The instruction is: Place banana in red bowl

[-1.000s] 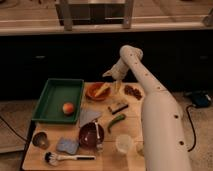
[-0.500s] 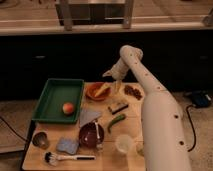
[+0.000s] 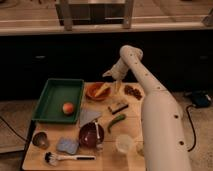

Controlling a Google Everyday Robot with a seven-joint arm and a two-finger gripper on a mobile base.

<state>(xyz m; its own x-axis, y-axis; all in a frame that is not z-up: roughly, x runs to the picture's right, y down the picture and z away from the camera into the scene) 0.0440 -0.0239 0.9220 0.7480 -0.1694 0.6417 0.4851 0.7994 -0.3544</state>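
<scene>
The red bowl (image 3: 96,92) sits at the back middle of the wooden table (image 3: 120,160). The pale-yellow banana (image 3: 101,90) lies inside it, leaning toward its right rim. My gripper (image 3: 113,80) hangs at the end of the white arm, just to the right of the bowl and a little above it.
A green tray (image 3: 52,102) at the left holds a red-yellow apple (image 3: 68,108). A maroon bowl (image 3: 91,135) with a utensil, a green pepper (image 3: 116,122), a clear cup (image 3: 124,144), a brush (image 3: 67,158), a blue sponge (image 3: 67,146) and a snack pile (image 3: 133,92) lie on the table.
</scene>
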